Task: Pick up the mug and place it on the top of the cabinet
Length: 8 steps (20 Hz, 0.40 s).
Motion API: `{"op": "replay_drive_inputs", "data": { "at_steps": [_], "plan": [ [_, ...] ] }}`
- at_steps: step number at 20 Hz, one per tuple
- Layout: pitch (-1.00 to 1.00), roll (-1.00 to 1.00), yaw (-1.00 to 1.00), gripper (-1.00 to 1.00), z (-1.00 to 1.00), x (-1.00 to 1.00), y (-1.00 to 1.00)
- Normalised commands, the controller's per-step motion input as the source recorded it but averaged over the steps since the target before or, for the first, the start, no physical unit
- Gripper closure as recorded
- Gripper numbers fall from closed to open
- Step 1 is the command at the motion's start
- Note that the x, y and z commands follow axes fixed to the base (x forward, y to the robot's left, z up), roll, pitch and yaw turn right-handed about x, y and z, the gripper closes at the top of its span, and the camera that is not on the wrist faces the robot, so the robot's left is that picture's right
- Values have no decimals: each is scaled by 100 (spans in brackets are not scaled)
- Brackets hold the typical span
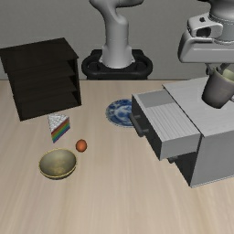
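The grey-beige mug (pixel 219 89) hangs tilted at the exterior view's right edge, just over the back part of the grey cabinet's top (pixel 212 123). My gripper (pixel 218 69) comes down from above and is shut on the mug at its rim. The white hand hides little of the mug's upper edge. Whether the mug's base touches the cabinet top I cannot tell. The grey cabinet's drawer (pixel 163 121) is pulled out toward the exterior view's left.
A black shelf cabinet (pixel 41 78) stands at the back left. On the wooden table lie a blue patterned plate (pixel 119 111), a small slice of cake with rainbow stripes (pixel 58 127), a small red-brown ball (pixel 81 144) and an olive bowl (pixel 58 164).
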Motion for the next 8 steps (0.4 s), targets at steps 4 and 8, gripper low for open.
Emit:
{"op": "replay_drive_inputs", "data": {
  "at_steps": [4,8],
  "plan": [
    [0,0,0,-100,0,0,0],
    [0,0,0,-100,0,0,0]
  ]
}}
